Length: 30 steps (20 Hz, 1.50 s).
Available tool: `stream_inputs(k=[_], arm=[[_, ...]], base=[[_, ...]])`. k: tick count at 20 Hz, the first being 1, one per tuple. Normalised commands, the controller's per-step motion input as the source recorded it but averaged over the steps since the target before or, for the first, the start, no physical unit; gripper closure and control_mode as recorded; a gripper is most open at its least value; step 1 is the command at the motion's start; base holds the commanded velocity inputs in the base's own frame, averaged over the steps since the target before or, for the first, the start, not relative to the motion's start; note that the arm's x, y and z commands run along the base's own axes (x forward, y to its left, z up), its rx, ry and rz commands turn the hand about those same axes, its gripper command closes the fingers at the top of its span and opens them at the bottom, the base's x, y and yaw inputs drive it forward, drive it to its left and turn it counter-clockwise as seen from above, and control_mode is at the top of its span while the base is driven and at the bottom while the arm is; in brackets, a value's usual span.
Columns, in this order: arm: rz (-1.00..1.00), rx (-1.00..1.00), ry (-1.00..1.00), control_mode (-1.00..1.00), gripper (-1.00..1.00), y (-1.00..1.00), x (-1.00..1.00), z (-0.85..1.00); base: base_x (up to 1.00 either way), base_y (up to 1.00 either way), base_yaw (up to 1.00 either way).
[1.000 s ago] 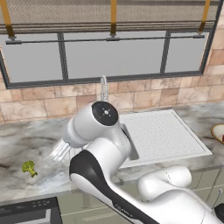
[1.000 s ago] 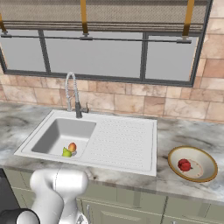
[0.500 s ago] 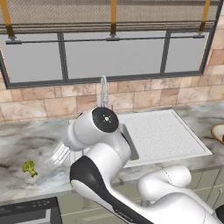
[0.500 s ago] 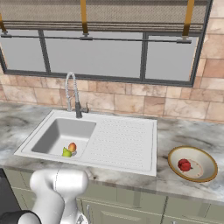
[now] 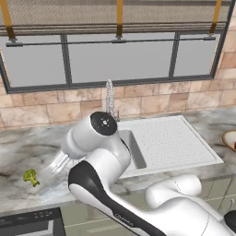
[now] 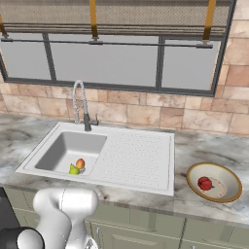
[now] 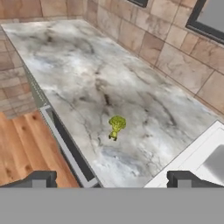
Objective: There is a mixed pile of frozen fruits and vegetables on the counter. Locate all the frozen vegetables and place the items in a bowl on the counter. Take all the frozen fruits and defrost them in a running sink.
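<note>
The broccoli (image 7: 116,126) lies alone on the marble counter (image 7: 87,78), ahead of the claw (image 7: 109,179) and well apart from it. The claw is released: its two dark finger tips (image 7: 37,178) stand wide apart with nothing between them, and the floret sits roughly on the line between them, further up the hand view. A corner of the white sink (image 7: 205,162) shows beside the right tip.

In the left base view the broccoli (image 5: 30,176) rests on the counter (image 5: 27,147) to the left of the sink (image 5: 170,138), with the arm's claw and wrist between them.

The right base view looks into the basin of the sink (image 6: 121,155), where the yellow-green fruit (image 6: 74,169) and the orange-red fruit (image 6: 80,163) lie touching, below the faucet (image 6: 82,104). On the counter (image 6: 204,146) right of the sink stands the tan bowl (image 6: 236,187) with the small red piece (image 6: 205,183) inside it.
</note>
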Motion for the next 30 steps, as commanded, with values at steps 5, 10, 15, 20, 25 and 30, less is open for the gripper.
stream_inputs(k=[5, 10, 15, 20, 25, 30], arm=[[0.00, -0.04, 0.00, -1.00, -1.00, 0.17, 0.05, -0.19], [0.00, -0.05, 0.00, -1.00, -1.00, 0.00, 0.07, -0.19], [0.00, 0.00, 0.00, -1.00, -1.00, 0.00, 0.20, -0.23], [0.00, 0.00, 0.00, -1.00, -1.00, 0.05, 0.23, -0.19], [0.00, 0.00, 0.00, -1.00, -1.00, 0.09, 0.14, -0.18], [0.00, 0.00, 0.00, -1.00, -1.00, 0.17, 0.16, -0.17]], base=[[0.00, 0.00, 0.00], [0.00, 0.00, 0.00], [0.00, 0.00, 0.00], [0.00, 0.00, 0.00], [0.00, 0.00, 0.00], [0.00, 0.00, 0.00]])
